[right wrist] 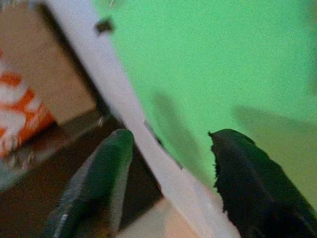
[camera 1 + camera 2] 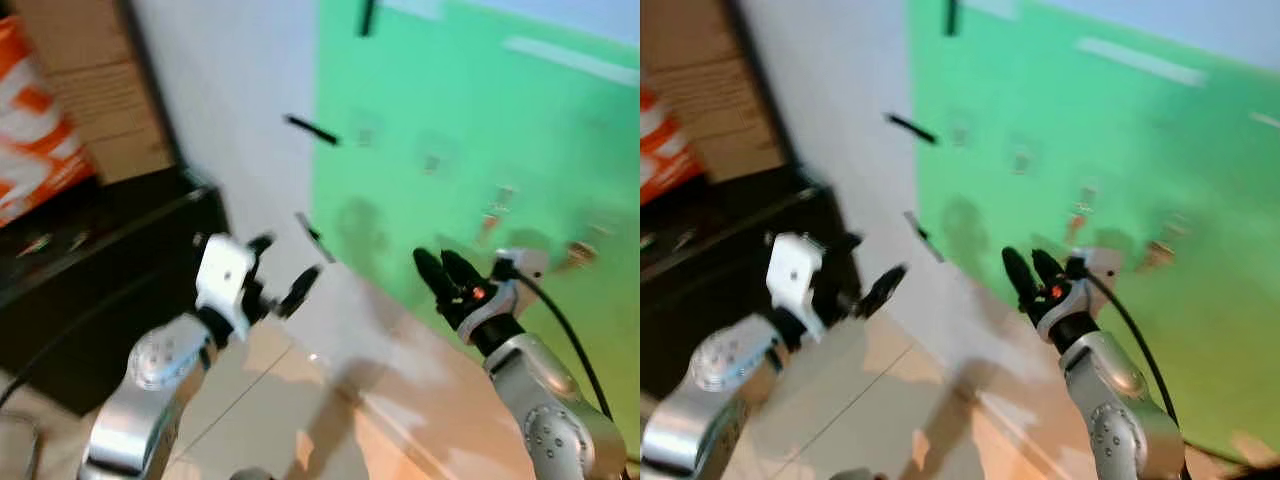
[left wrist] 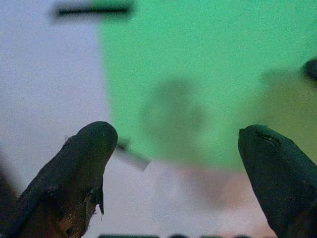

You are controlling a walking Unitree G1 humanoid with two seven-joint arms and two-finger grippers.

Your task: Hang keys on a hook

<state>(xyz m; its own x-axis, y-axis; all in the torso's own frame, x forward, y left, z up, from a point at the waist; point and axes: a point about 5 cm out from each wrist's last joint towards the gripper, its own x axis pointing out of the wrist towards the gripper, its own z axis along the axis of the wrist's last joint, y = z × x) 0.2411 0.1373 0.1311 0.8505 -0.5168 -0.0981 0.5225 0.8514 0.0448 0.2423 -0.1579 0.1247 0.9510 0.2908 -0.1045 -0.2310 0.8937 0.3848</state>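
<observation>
Left tool (image 2: 275, 275): two black fingers spread wide in the left wrist view, nothing between them, raised ahead of the silver left arm and aimed at the seam where white wall meets green. Right tool (image 2: 445, 268): black fingers (image 1: 250, 183) also parted in the right wrist view, gap empty, pointed at the bright green wall panel (image 2: 470, 130). Neither tool holds keys.

Keys: can't place them for sure. Small blurred reddish and tan items (image 2: 497, 210) sit on the green panel up and right of the right tool; these may be hooks or hung things, too smeared to tell. Short strips of black tape lie flat on the wall at the green edge, one higher at the panel top.

Risks, as judgement: whole head view is motion-blurred and tilted, so reaching now risks a misjudged contact, fingertips jabbing the wall. Right tool sits near the panel already; its black cable (image 2: 565, 325) could snag a hook.

Room: dark low cabinet (image 2: 110, 280) crowds the left arm's outer side, with an orange-and-white bag (image 2: 35, 130) and cardboard box (image 2: 95, 70) above. Pale tiled floor (image 2: 300, 400) between the arms is open. Wall face ahead is the hard limit.
</observation>
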